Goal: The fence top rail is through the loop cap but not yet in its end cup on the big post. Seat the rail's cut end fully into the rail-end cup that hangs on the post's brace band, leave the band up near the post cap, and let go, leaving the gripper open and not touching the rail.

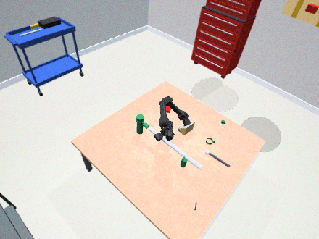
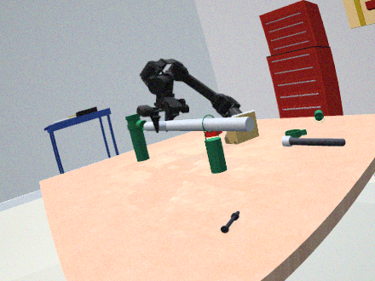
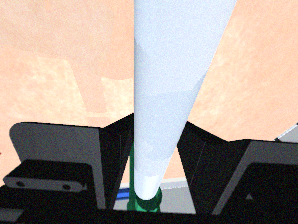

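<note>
gripper pinching rail; off-line push toward cup, 10 o'clock in top view, might snag its rim, knocking band down.

So from the top view you're seeing the big post standing at ten o'clock from the rail's middle, the short post standing at five, the ring lying around three.

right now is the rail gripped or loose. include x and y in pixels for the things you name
Gripped: in the wrist view the gripper's (image 1: 162, 139) (image 2: 163, 126) (image 3: 157, 150) black fingers press both sides of the white rail (image 1: 180, 149) (image 2: 196, 124) (image 3: 167, 75).
</note>
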Robot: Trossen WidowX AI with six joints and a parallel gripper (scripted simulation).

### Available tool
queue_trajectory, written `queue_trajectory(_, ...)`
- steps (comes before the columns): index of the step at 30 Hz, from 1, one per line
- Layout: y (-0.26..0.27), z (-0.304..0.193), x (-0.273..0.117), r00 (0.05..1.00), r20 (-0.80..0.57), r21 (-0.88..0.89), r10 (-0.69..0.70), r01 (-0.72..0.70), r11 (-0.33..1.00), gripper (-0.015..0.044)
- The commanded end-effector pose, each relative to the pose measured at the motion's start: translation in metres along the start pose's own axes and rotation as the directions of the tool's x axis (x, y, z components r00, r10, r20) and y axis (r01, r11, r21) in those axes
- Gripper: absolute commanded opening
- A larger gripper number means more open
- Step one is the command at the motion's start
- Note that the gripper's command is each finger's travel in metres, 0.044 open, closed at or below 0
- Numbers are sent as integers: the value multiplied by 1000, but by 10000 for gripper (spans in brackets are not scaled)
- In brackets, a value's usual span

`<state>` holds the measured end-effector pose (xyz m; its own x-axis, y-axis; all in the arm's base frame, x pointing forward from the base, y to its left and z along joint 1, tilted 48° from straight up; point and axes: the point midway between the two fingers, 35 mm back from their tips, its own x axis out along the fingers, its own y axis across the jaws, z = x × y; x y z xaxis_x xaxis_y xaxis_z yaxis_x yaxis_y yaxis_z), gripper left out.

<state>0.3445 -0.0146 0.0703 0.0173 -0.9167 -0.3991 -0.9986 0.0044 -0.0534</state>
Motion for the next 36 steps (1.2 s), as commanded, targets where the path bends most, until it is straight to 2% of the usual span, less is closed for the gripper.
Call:
queue_trajectory(1,-1,0,-1,1000,-3,-1,-9,9,1000,0)
queue_trajectory(36,-7,-6,-4,1000,-3,-1,-9,9,1000,0)
